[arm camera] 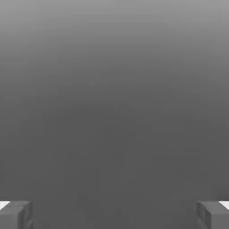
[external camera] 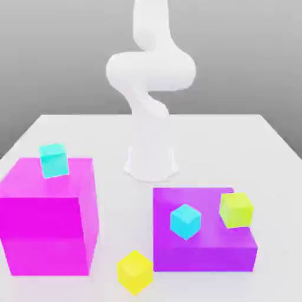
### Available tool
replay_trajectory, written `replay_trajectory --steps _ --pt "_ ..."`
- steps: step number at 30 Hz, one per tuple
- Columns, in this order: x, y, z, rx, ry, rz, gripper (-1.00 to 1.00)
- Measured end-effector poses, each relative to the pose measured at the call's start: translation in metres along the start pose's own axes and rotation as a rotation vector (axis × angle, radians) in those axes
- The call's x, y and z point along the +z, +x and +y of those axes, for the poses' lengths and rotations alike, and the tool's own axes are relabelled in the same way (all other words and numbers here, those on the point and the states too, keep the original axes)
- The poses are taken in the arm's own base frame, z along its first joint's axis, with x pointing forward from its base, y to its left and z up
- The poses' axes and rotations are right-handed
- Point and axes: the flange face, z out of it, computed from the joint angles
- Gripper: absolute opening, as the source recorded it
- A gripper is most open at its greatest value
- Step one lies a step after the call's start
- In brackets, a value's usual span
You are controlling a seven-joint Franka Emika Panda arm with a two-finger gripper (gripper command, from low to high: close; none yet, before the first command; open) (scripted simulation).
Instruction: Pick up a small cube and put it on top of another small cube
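Observation:
The small bright-yellow cube (external camera: 134,271) rests on the white table near the front edge, between the two big blocks. A small turquoise cube (external camera: 54,160) with a greenish tint sits on top of the tall magenta block (external camera: 47,224) at the exterior view's left. The white arm (external camera: 150,76) rises from its base at the back middle and runs up past the picture's top edge. In the hand view my gripper (arm camera: 114,217) is open, its two grey fingertips (arm camera: 15,214) far apart with nothing between them, facing a plain grey background.
A low purple block (external camera: 203,239) stands at the exterior view's right, carrying a bluer cyan cube (external camera: 186,221) and a lime yellow-green cube (external camera: 236,209). The arm's base (external camera: 151,162) sits behind the blocks on the white table (external camera: 248,141).

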Motion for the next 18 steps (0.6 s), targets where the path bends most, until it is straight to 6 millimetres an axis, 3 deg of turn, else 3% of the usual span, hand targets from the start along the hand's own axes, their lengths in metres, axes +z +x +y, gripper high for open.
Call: replay_trajectory --steps 4,8,13,18 --pt "0.088 -0.008 0.012 0.107 -0.129 -0.039 0.00" --pt "0.168 -0.022 0.037 0.211 -0.248 -0.078 0.00" --pt "0.257 -0.049 0.083 0.345 -0.388 -0.133 0.00" --pt "0.329 -0.088 0.140 0.485 -0.520 -0.192 0.00"
